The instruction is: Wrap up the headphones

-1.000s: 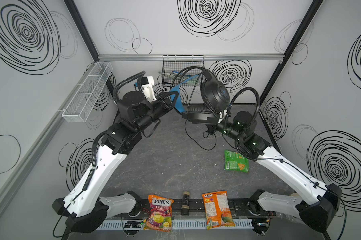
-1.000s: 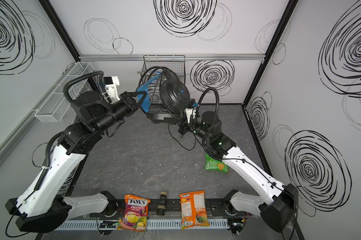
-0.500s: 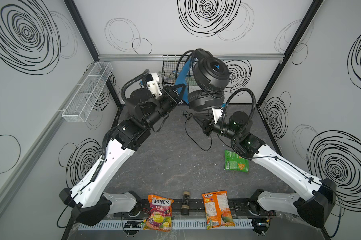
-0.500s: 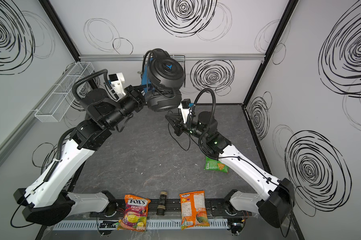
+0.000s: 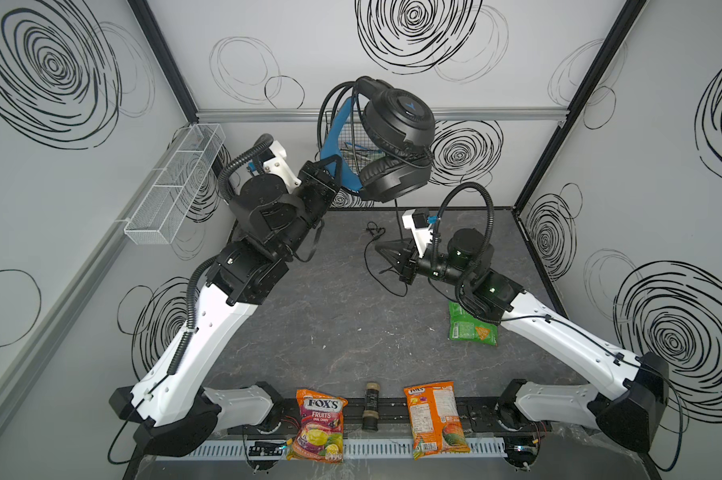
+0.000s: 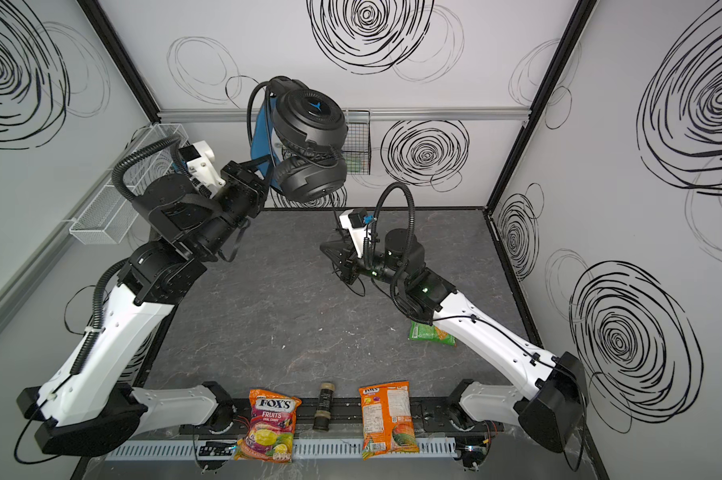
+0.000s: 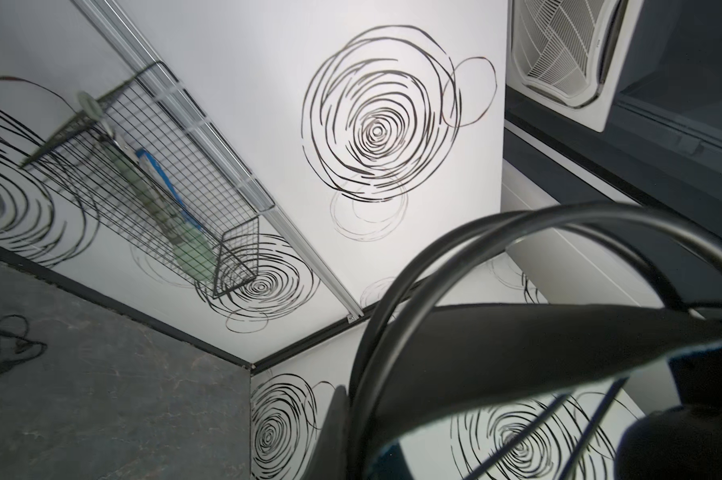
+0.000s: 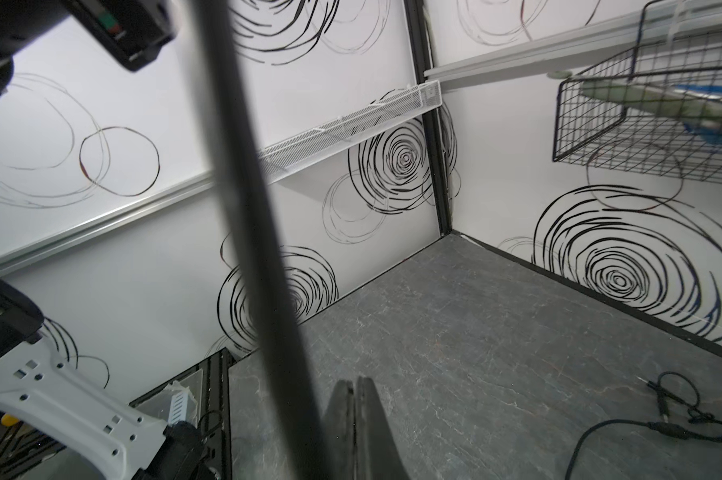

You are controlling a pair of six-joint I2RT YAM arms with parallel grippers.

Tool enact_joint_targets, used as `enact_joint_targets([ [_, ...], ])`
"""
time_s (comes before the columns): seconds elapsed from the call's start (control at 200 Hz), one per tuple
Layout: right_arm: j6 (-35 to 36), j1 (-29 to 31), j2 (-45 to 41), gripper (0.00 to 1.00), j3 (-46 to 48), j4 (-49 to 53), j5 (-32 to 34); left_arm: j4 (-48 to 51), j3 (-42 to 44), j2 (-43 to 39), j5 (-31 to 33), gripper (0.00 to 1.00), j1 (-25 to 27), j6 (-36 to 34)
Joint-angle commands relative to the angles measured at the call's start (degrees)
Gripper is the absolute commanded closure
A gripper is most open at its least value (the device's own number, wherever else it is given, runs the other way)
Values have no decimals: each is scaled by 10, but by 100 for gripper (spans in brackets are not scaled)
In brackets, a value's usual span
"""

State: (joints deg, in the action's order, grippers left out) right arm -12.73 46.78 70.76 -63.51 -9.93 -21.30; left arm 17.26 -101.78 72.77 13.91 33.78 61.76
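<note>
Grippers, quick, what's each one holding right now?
Left gripper: closed on the blue strap of the headphones.
Right gripper: closed, nothing seen held; the cable passes beside it.

White walls (image 5: 517, 62) carry black swirl drawings (image 5: 413, 25). The grey marbled bench (image 5: 330, 324) sits below a white mesh shelf (image 5: 172, 187) and a black wire basket (image 6: 359, 137).

I work in a robotics lab cell: white walls (image 5: 309, 41) printed with black swirls box in my grey tabletop (image 5: 330, 324), black frame posts (image 5: 163, 62) stand at the corners, and my left arm (image 5: 209, 332) and right arm (image 5: 559, 336) sit on a front rail (image 5: 480, 409).
</note>
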Motion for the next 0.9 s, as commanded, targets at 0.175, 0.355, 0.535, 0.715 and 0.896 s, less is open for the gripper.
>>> enact_joint_targets([
  [0.175,104,109,-40,100,-31,167,111,67,-104,20,190,100,-7,-130],
  [0.355,156,194,-18,100,-94,272,214,120,-115,42,311,100,23,-203],
  [0.535,203,256,40,100,-194,352,285,126,-110,78,427,100,79,-301],
  [0.715,242,267,60,100,-290,410,364,81,-18,53,480,100,93,-403],
  [0.896,282,266,55,100,-326,449,425,22,64,13,529,100,95,-492],
])
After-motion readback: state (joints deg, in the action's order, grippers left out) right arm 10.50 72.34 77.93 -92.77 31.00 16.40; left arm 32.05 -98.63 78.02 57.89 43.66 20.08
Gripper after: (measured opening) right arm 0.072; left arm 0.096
